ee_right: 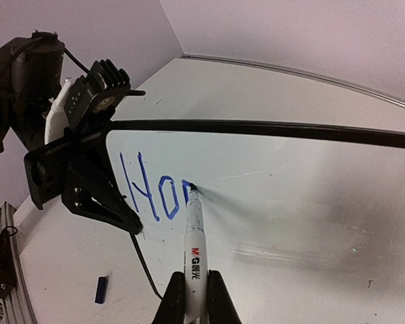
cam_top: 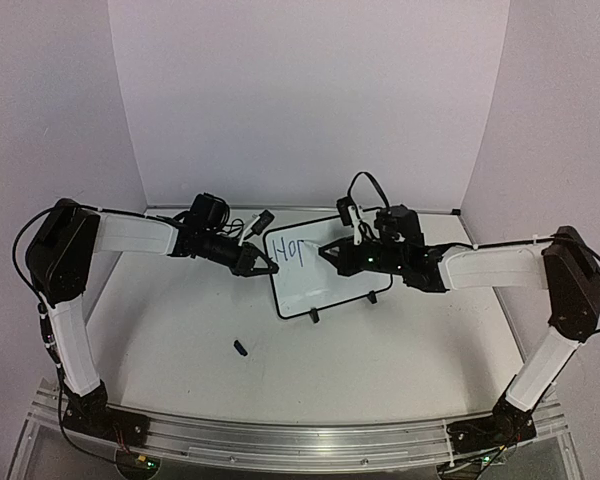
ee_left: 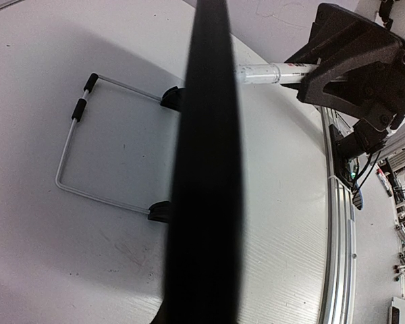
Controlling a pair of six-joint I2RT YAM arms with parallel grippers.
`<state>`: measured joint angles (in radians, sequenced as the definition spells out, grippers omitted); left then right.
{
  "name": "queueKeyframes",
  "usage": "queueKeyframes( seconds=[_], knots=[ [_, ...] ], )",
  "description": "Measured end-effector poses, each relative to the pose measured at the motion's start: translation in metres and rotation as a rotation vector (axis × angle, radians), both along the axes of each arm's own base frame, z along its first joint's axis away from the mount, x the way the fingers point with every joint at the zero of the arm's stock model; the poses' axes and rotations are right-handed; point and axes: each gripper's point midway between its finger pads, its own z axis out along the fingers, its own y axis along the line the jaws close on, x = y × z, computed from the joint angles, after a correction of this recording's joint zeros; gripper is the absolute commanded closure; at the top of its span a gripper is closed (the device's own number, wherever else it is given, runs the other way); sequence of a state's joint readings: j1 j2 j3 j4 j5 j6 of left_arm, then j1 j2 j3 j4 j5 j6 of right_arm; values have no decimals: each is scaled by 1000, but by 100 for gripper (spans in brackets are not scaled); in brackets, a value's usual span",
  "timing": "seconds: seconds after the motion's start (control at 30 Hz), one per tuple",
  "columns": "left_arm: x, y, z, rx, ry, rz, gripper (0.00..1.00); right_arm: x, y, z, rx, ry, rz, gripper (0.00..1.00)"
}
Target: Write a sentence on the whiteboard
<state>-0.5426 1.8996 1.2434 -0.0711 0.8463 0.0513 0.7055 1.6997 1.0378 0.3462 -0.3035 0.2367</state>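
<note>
Looking past a small dark cap [cam_top: 241,348] lying on the desk [cam_top: 380,360], we are clamping our left tool [cam_top: 263,263] on a side edge of the whiteboard [cam_top: 320,275], which is standing mid-desk. Our right tool [ee_right: 194,297], clamped on a marker [ee_right: 194,236], is pressing its tip beside blue letters [ee_right: 152,192] starting "Ho".

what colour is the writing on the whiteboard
The writing is blue, clearest in the right wrist view.
</note>
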Motion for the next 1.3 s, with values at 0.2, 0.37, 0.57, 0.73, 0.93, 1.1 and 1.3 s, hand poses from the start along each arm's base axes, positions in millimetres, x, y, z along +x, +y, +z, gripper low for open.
queueKeyframes(
  seconds=[0.2, 0.37, 0.57, 0.73, 0.93, 1.1, 1.3],
  knots=[
    [0, 0, 0, 0, 0, 0, 100, 0, -9, -3, -15, -5, -37, 100],
    [0, 0, 0, 0, 0, 0, 100, -2, -9, -4, -16, 0, -30, 100],
    [0, 0, 0, 0, 0, 0, 100, -5, -6, -8, -14, 18, -1, 100],
    [0, 0, 0, 0, 1, 0, 100, -9, -3, -16, -17, 40, 29, 100],
    [0, 0, 0, 0, 0, 0, 100, -13, 1, -19, -15, 52, 52, 100],
    [0, 0, 0, 0, 0, -1, 100, -16, -1, -15, -2, 43, 56, 100],
    [0, 0, 0, 0, 0, -1, 100, -18, -8, -1, 12, 12, 35, 100]
  ],
)
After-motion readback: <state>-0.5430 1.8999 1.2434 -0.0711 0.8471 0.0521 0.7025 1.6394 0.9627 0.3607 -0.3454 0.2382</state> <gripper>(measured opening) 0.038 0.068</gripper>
